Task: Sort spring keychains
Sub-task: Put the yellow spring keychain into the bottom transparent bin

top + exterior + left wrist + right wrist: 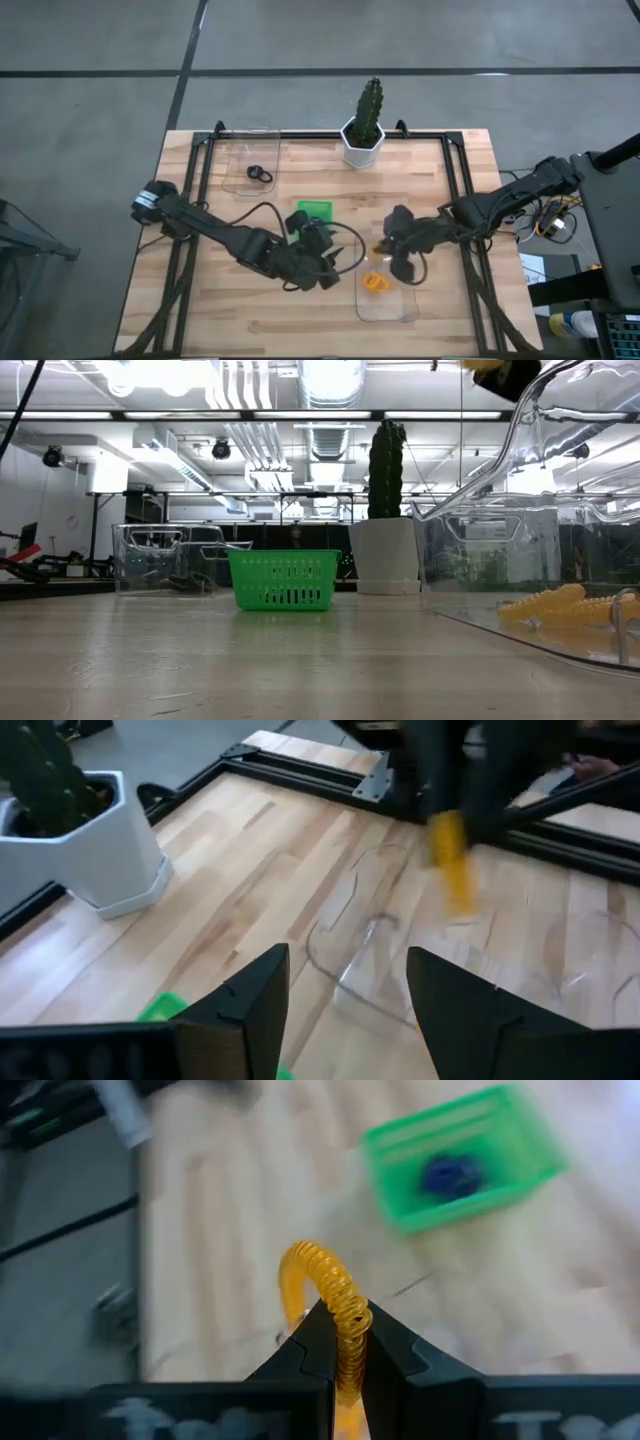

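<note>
The right gripper (345,1342) pinches an orange spring keychain (325,1285) over the far end of the near clear bin (388,300), where another orange one (374,284) lies; it should centre over the bin before releasing; the left gripper (345,1005) stands open, empty.

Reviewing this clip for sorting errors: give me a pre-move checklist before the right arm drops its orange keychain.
1. Right gripper shut on the orange spring keychain: ok.
2. Clear bin near the table's front edge already holds an orange keychain, so the colour matches: ok.
3. Right gripper centred over that bin: not ok; in the high view it sits just inside the bin's far edge.
4. Left gripper open and holding nothing: ok.
5. Left arm clear of the drop path: cannot tell; it is close beside the bin.
6. Green tray holds only a purple keychain: ok.
</note>
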Available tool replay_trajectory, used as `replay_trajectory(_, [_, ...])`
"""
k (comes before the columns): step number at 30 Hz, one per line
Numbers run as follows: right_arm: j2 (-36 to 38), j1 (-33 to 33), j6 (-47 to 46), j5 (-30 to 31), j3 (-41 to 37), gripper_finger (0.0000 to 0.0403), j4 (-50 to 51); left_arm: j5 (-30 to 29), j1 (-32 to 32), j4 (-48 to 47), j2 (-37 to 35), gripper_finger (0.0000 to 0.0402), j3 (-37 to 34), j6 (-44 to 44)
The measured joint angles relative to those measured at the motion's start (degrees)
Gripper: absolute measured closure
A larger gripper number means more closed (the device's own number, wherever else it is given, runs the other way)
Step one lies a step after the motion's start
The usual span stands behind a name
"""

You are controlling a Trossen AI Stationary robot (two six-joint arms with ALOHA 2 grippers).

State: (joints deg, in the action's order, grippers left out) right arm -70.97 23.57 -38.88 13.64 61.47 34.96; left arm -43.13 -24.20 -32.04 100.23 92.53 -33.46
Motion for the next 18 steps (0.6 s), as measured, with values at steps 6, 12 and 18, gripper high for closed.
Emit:
replay_trajectory(6, [3.03,0.07,5.39,-21.32,0.0,0.0385,-2.54,-0.93,-0.89,-6.14,-2.11,0.0207,0.0,0.03])
replay_trajectory(12, [4.68,0.28,7.98,-45.77,0.0,0.038,-15.99,-1.62,-1.52,-10.81,-2.06,0.0207,-0.02,-1.39])
replay_trajectory(18, [4.86,0.77,8.32,-60.55,0.0,0.0377,-39.66,-1.75,-1.78,-12.22,-1.9,0.0207,-1.16,-2.48])
